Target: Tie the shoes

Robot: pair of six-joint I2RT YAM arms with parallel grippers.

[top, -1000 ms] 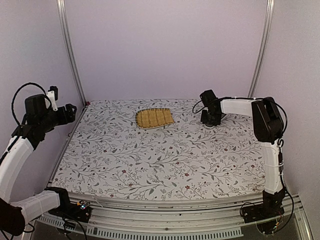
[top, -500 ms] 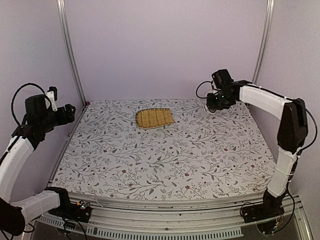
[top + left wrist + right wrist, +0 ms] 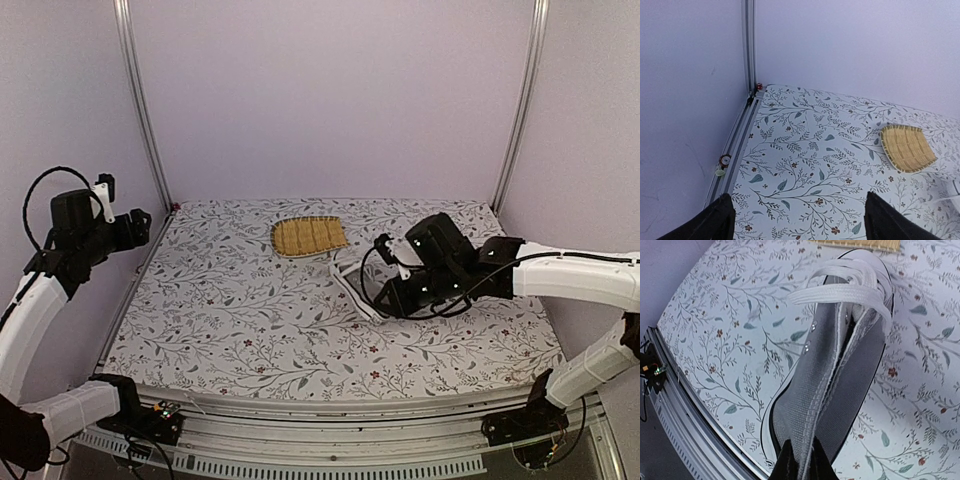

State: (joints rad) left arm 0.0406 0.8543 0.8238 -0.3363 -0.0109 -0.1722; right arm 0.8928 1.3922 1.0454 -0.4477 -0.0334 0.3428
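So where it's at: the right pincer (image 3: 801, 454) is clamped shut on the grey canvas at the back of the sneaker (image 3: 840, 370), pinching the cloth up by the opening. The shoe sits out in the middle-right of the counter (image 3: 250, 320), just in front of the yellow mat (image 3: 310, 236), toe pointing at it. From where I'm standing I can't tell if the sole is flat down or hanging a bit; it looks rolled over on its side. The left pincer (image 3: 800, 217) is spread wide with nothing in it, parked high over the left edge, well apart from everything.

I'd say this is the setup step, getting the shoe where both arms can reach it. No tying has started, and the laces (image 3: 840, 287) lie loose and flat across the tongue.

Next move, my guess: set it down upright, sole on the cloth and laces up, then let go and bring the left arm over so each side can take a lace end.

Room-wise it looks fine. There's lots of bare floral cloth to the left and front of the shoe. I'd watch the mat, which is close to the toe, and the front rail (image 3: 690, 415), which isn't far behind the heel. The left arm has a long sweep to make.
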